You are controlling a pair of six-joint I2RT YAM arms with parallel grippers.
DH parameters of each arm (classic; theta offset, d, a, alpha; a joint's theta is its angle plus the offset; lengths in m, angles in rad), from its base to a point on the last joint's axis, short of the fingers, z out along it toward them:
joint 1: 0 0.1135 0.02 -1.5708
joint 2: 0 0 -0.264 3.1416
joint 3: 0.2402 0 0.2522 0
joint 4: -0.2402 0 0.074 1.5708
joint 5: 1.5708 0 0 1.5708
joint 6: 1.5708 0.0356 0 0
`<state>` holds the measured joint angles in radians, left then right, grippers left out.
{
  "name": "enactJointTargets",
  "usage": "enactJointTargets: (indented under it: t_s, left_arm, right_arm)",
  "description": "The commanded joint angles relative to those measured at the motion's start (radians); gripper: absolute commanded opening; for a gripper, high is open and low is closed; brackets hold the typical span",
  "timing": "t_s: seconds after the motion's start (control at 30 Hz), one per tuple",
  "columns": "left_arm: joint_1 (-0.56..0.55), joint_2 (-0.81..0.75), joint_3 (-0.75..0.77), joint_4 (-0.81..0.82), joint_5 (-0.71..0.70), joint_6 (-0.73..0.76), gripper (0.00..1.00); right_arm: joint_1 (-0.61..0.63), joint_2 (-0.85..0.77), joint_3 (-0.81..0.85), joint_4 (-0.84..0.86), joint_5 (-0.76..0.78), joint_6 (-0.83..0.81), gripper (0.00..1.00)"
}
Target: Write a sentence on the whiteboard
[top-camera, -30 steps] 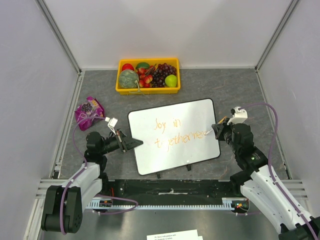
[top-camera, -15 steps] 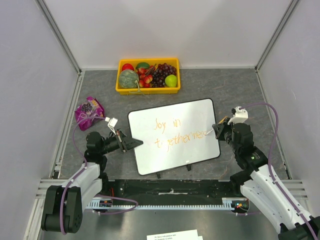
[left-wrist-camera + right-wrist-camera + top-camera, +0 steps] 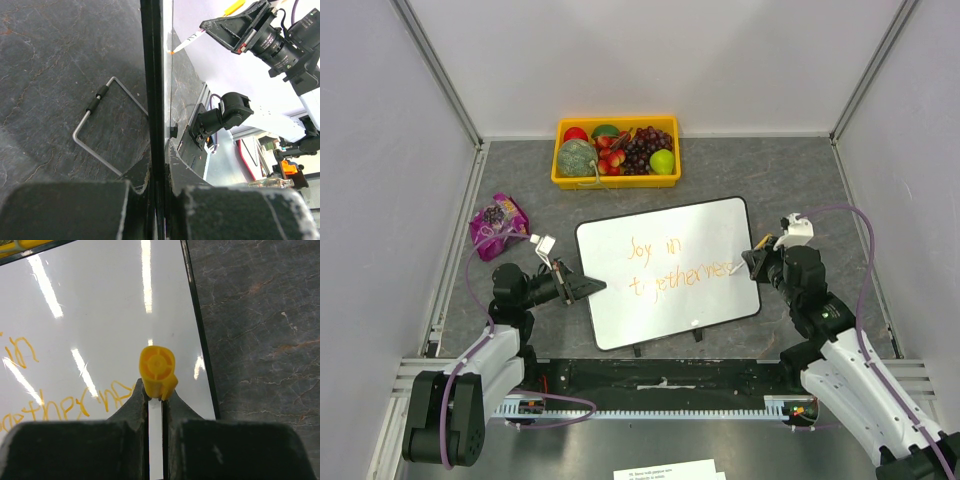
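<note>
Two left fingers (image 3: 65, 210) astride whiteboard (image 3: 660, 312) edge

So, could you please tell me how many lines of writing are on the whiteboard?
2. The upper line sits near the middle of the whiteboard; the lower line runs just below, reaching toward its right edge. The marker may cover its end.

Glossy whiteboard (image 3: 660, 318), matt veined grey tabletop (image 3: 770, 175), smooth yellow plastic tray (image 3: 620, 181), bare metal wire stand (image 3: 93, 107)
</note>
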<state>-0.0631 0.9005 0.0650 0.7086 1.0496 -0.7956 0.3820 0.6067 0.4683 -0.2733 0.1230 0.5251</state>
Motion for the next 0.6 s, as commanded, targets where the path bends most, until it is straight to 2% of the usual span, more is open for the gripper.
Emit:
enactJointTargets:
  t_s: [0.0, 0.2, 0.57]
  left_arm:
    - [0.000, -0.006, -0.028, 0.022, 0.012, 0.098, 0.02]
    - [0.000, -0.011, -0.028, 0.022, 0.012, 0.098, 0.02]
    - [0.002, -0.011, -0.018, -0.003, 0.009, 0.110, 0.02]
  right_arm:
    - [0.000, -0.012, 0.001, -0.020, -0.048, 0.032, 0.00]
    - [0.000, -0.036, 0.030, -0.018, -0.057, 0.059, 0.00]
    - [0.000, -0.162, 0.128, -0.112, -0.040, 0.046, 0.00]
